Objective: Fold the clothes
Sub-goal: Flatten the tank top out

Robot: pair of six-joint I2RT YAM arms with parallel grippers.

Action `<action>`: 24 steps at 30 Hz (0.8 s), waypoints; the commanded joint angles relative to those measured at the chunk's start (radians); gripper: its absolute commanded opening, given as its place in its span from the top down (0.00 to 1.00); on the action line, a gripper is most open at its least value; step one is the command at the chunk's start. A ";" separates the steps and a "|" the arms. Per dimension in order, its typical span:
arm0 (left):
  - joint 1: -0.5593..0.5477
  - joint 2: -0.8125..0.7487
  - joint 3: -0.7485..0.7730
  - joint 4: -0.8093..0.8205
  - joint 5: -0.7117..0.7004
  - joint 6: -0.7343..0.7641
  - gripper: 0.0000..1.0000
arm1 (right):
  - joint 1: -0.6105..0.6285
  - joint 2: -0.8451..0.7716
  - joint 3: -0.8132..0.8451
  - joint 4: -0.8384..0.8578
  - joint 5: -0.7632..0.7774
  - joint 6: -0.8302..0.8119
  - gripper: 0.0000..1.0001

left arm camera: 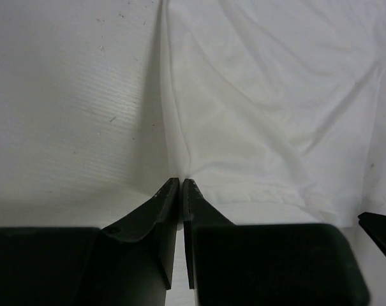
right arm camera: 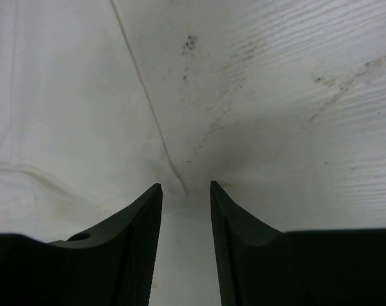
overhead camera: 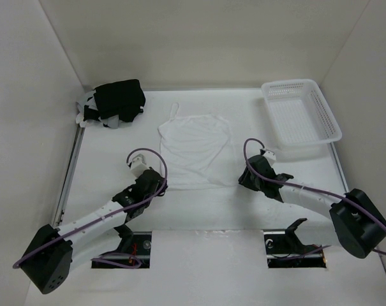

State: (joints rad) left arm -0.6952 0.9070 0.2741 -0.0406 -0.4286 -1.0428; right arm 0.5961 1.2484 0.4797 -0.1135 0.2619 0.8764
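Observation:
The clothes [overhead camera: 196, 150], a small white camisole, lie flat in the middle of the table with one strap [overhead camera: 175, 112] pointing away. At its near left corner, my left gripper [overhead camera: 159, 185] is down on the table. In the left wrist view the left gripper [left arm camera: 180, 181] is shut, pinching the fabric [left arm camera: 275, 95] at its edge, and a crease runs up from the tips. My right gripper [overhead camera: 242, 180] sits at the near right corner. In the right wrist view the right gripper [right arm camera: 185, 186] is open, its tips either side of the cloth's side edge [right arm camera: 52, 127].
A black garment bundle [overhead camera: 118, 102] lies at the far left corner. A white mesh basket [overhead camera: 301, 111] stands at the far right. White walls close in the table on three sides, and a metal rail [overhead camera: 71, 166] runs along the left edge.

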 commanded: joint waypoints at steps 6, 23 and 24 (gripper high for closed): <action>0.039 0.000 -0.032 0.080 0.079 0.030 0.94 | 0.057 0.059 0.053 -0.043 -0.013 0.056 0.67; 0.044 -0.243 0.315 -0.048 0.019 0.253 1.00 | 0.132 -0.466 0.238 -0.245 0.249 -0.118 1.00; 0.035 -0.279 0.395 -0.057 -0.013 0.292 1.00 | 0.150 -0.527 0.344 -0.312 0.281 -0.170 1.00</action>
State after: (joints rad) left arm -0.6525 0.7517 0.4210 -0.1146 -0.3653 -0.8967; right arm 0.7071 0.9173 0.5663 -0.2932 0.4049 0.8616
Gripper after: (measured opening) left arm 0.014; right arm 0.006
